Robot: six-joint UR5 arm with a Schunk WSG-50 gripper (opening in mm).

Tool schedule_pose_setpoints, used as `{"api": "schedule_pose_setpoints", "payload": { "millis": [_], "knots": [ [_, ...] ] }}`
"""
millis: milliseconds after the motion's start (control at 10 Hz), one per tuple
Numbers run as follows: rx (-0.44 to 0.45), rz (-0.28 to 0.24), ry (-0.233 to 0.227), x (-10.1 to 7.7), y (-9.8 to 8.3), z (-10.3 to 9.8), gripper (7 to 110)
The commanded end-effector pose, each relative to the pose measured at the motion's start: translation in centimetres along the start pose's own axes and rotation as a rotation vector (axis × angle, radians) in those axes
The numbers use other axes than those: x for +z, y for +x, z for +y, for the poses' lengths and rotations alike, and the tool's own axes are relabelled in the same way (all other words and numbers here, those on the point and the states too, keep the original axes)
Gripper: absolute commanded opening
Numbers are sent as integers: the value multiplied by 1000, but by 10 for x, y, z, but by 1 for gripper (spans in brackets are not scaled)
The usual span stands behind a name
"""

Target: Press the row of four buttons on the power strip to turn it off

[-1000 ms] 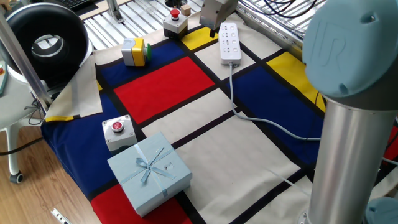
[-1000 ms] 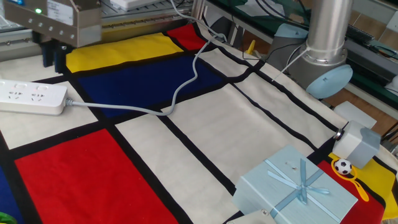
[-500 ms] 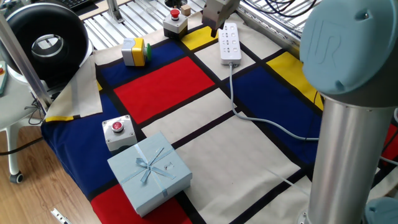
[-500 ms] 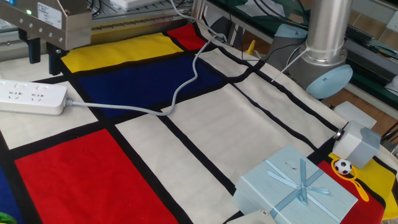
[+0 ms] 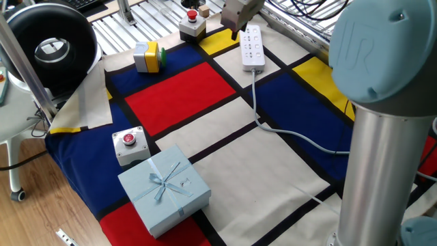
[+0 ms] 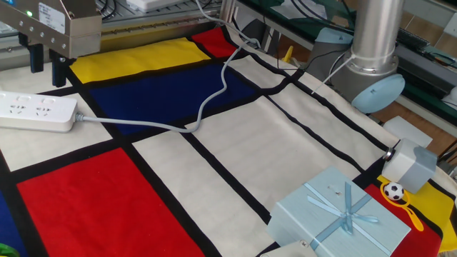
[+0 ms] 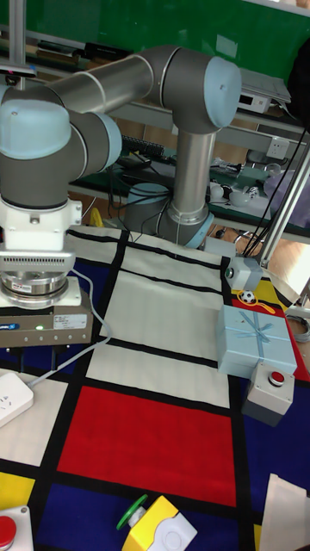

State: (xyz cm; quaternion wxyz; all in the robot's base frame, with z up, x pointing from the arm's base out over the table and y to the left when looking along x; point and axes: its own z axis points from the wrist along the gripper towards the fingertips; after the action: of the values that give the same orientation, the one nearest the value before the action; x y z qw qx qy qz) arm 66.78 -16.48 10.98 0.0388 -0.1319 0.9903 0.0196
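The power strip (image 5: 252,46) lies white and narrow on the checked cloth at the far side, with its pale grey cord (image 5: 287,133) trailing off toward the arm. In the other fixed view the power strip (image 6: 36,111) sits at the left edge. My gripper (image 6: 46,75) hangs just above and behind it, not touching it. Its two dark fingers (image 6: 58,71) point down with a gap between them, so it is open and holds nothing. The gripper (image 5: 235,33) stands beside the strip's far left end. In the tall view the gripper (image 7: 60,355) hovers above the strip (image 7: 13,398).
A light blue gift box (image 5: 164,188) sits at the front, with a grey red-button box (image 5: 130,145) beside it. A yellow box with a green knob (image 5: 147,56) and another red-button box (image 5: 192,24) stand at the back. The arm's column (image 5: 382,137) fills the right.
My gripper has slid along above the strip, to the left in the other fixed view, and sunk slightly. The strip and cord have not moved.
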Motion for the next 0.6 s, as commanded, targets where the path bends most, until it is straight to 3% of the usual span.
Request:
{"api": "schedule_pose_setpoints", "payload": {
  "millis": [0, 100, 200, 300, 500],
  "knots": [
    [-67, -46, -20, 4, -9, -27, 44],
    [-98, -76, -44, -1, -20, -33, 44],
    [-144, -51, -31, -6, -17, -46, 44],
    [-183, 10, -25, -9, -5, -56, 66],
    [-246, 14, -30, -8, -9, -74, 66]
  ]
}}
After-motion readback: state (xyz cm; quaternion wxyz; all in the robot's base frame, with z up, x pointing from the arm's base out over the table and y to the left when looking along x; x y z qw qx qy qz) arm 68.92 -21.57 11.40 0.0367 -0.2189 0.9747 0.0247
